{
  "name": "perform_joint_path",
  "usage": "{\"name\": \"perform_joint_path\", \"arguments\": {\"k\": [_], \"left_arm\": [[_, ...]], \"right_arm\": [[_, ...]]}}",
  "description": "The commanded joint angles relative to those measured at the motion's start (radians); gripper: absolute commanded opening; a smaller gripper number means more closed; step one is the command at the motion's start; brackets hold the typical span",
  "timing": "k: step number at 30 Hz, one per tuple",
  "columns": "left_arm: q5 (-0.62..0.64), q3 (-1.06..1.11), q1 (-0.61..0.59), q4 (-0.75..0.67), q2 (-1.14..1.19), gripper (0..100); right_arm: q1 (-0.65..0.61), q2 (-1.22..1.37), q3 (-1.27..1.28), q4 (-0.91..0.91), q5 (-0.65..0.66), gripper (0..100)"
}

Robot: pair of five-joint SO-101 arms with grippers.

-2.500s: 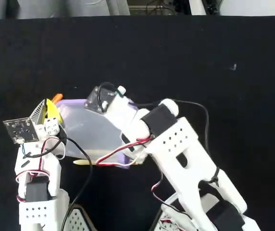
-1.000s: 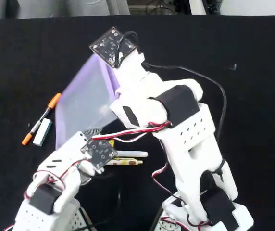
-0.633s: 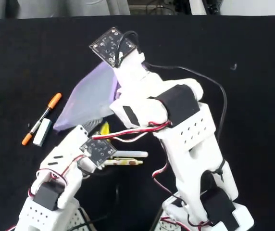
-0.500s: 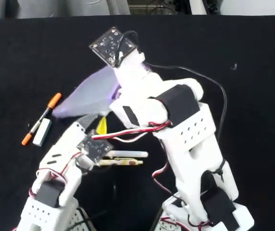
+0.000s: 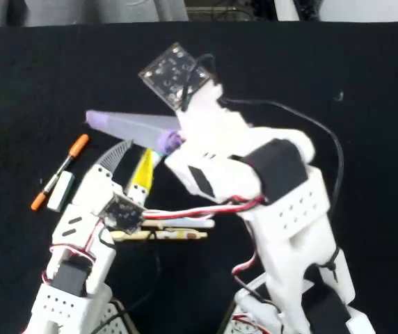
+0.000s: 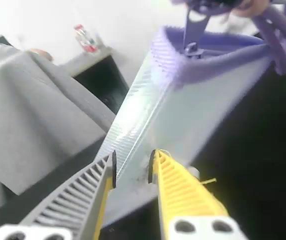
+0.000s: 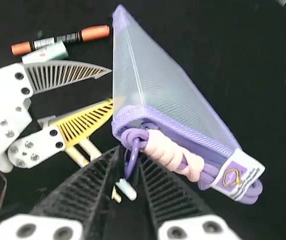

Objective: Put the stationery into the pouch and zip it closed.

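Note:
My right gripper [image 5: 171, 141] holds the clear purple-trimmed pouch [image 5: 126, 125] up off the black table, so it looks edge-on in the high view. Its black fingers are shut on the purple ring at the pouch's zipper end [image 7: 131, 150]. The left gripper [image 5: 136, 147] stands open just under the pouch, and the pouch's free lower edge [image 6: 133, 145] is just beyond the grey and yellow fingertips [image 6: 132, 165]. An orange marker [image 5: 61, 171] and a white eraser [image 5: 60, 190] lie to the left. A white pen [image 5: 188, 223] and a pencil [image 5: 161, 235] lie under the arms.
The back and right of the black table [image 5: 338, 76] are open. The right arm's white body [image 5: 282, 202] rises over the middle front. A pink and purple coiled strap [image 7: 183, 162] hangs from the pouch's zipper end.
The right arm has raised the pouch from flat on the table to hanging edge-on. The left gripper has moved from the left toward the pouch and now stands just short of its lower edge.

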Motion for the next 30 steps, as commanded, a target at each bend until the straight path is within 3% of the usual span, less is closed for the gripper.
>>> {"name": "perform_joint_path", "arguments": {"k": [1,9,17,26,30], "left_arm": [[0.020,0.022,0.035,0.127,0.000,14],[0.026,-0.041,-0.024,0.376,-0.008,14],[0.044,-0.352,-0.024,0.746,-0.008,14],[0.199,-0.527,-0.035,0.933,-0.008,14],[0.292,-0.518,-0.145,0.937,-0.009,14]], "right_arm": [[0.014,-0.035,0.070,0.031,0.023,1.1],[-0.071,-0.002,0.088,0.023,0.018,1.1],[-0.089,0.074,0.088,-0.061,0.020,1.1],[-0.091,0.082,0.134,-0.152,0.017,1.1],[-0.084,0.082,0.229,-0.285,-0.012,1.1]]}}
